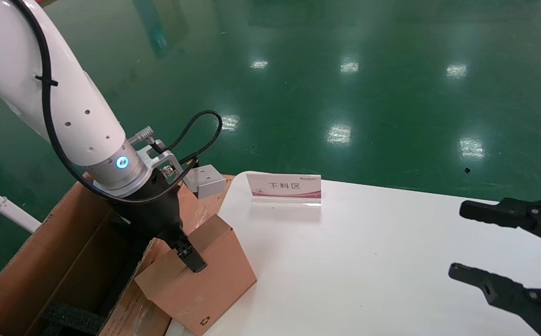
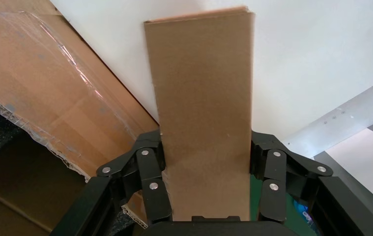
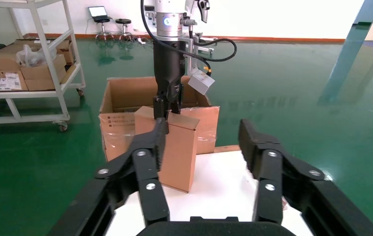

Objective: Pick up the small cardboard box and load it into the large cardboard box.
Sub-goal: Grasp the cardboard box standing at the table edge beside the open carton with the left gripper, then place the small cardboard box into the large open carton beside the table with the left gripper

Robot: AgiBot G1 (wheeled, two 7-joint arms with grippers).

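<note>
left gripper (image 1: 191, 256) jaws clamped across small box (image 1: 205, 284) narrow top edge | box upright at surface (image 1: 368, 261) left edge beside big carton (image 1: 65, 261) | stiff, probably light; may pivot | right gripper (image 1: 508, 252) jaws wide apart, empty, right edge

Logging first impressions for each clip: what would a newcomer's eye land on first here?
Most striking is the left gripper clamped on the top edge of the small cardboard box, which stands upright at the white table's left edge. Right beside it, off the table, the large cardboard box gapes open, with black foam inside. The right gripper sits open and empty over the table's right side.
</note>
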